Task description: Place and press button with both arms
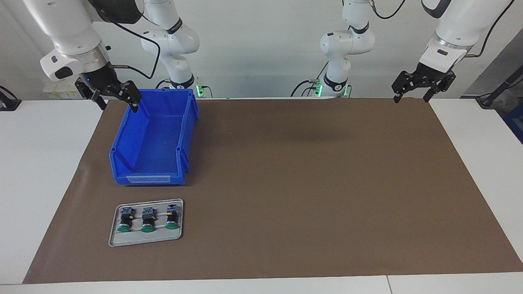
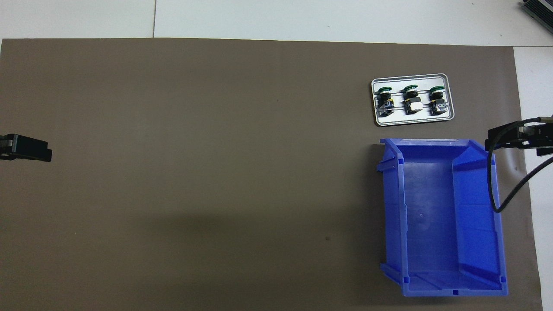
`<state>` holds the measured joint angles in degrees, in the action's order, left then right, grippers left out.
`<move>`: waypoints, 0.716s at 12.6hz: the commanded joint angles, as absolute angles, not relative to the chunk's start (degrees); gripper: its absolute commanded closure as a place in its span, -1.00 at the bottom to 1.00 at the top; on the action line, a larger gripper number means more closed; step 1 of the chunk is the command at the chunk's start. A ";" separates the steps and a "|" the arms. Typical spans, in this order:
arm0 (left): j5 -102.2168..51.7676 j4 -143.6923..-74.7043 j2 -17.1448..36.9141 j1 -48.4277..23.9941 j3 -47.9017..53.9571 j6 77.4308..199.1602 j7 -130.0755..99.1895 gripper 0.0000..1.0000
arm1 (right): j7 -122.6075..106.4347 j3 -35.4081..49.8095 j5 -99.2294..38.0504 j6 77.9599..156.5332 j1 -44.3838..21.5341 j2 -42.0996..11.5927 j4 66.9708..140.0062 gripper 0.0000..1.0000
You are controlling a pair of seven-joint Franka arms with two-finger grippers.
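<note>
Three green-capped buttons (image 1: 147, 220) (image 2: 411, 98) lie side by side in a small grey tray (image 1: 147, 241) (image 2: 410, 122) at the right arm's end of the brown mat. My right gripper (image 1: 118, 107) (image 2: 501, 139) hangs open and holds nothing, over the blue bin's end farthest from the robots. My left gripper (image 1: 410, 99) (image 2: 39, 151) hangs open and holds nothing, over the mat's edge at the left arm's end. Both arms wait, well apart from the buttons.
An empty blue bin (image 1: 149, 178) (image 2: 432, 207) stands on the mat, nearer to the robots than the tray. The brown mat (image 1: 306, 183) covers most of the white table. Black cable loops over the bin's rim in the overhead view.
</note>
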<state>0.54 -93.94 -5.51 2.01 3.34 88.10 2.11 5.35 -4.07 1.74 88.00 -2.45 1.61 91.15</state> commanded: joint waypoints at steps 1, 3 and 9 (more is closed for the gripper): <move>0.26 -95.01 -6.68 2.81 3.60 88.15 2.72 -1.00 | 5.10 -3.60 2.81 87.37 -2.20 1.93 90.88 -1.00; 0.26 -95.01 -6.68 2.81 3.69 88.07 2.72 -1.00 | 5.10 -3.60 2.81 86.75 -2.20 2.02 90.88 -1.00; 0.26 -95.01 -6.68 2.81 3.69 88.15 2.72 -1.00 | 3.60 -3.52 2.90 93.32 -1.76 1.15 92.20 -1.00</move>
